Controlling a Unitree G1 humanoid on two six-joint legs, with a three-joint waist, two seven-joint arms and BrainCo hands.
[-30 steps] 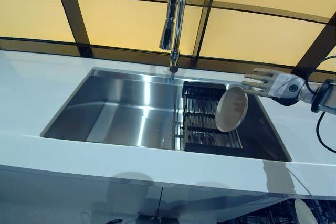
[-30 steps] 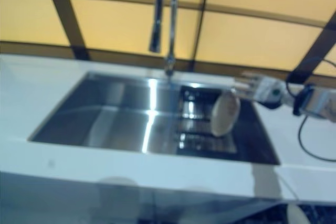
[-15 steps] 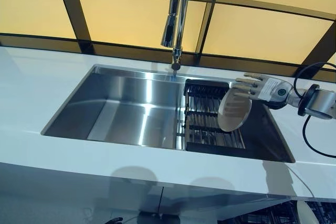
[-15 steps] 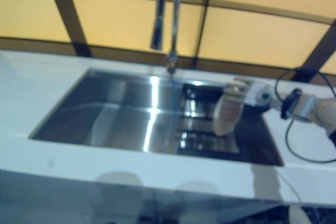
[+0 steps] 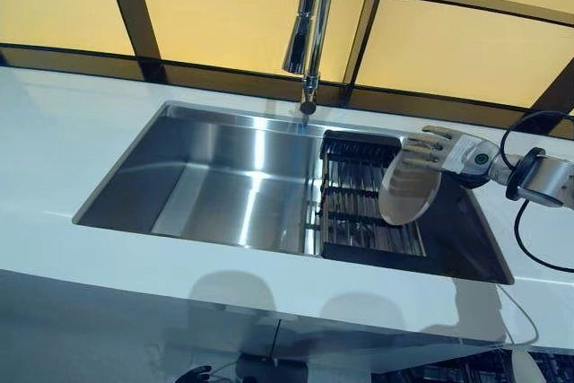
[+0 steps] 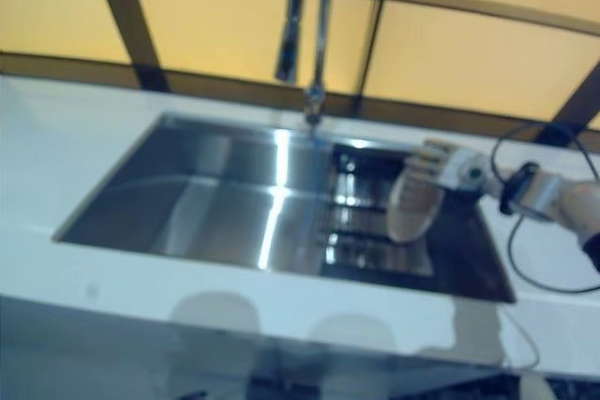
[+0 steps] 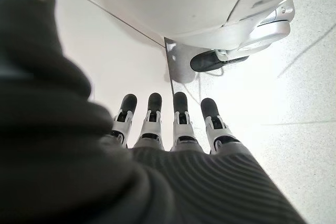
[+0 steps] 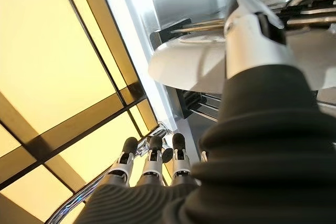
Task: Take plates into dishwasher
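A round cream plate (image 5: 408, 196) stands on edge in the black dish rack (image 5: 357, 214) at the right end of the sink. My right hand (image 5: 446, 150) is at the plate's top rim, coming in from the right, with its fingers straight and reaching left over the rim. In the right wrist view the thumb (image 8: 252, 30) lies against the plate's face (image 8: 194, 66) and the fingers (image 8: 151, 163) point straight away from it. My left hand (image 7: 178, 124) shows in the left wrist view and at the bottom edge of the left eye view, with its fingers straight, hanging down toward the floor and holding nothing.
The steel sink (image 5: 224, 186) is set in a white counter (image 5: 54, 150). A tall chrome faucet (image 5: 309, 15) stands behind it, just left of the rack. Yellow panels with dark frames form the back wall.
The camera has shifted a little. My right hand has moved left and closer onto the plate's top rim, and the plate now stands more upright, face toward me.
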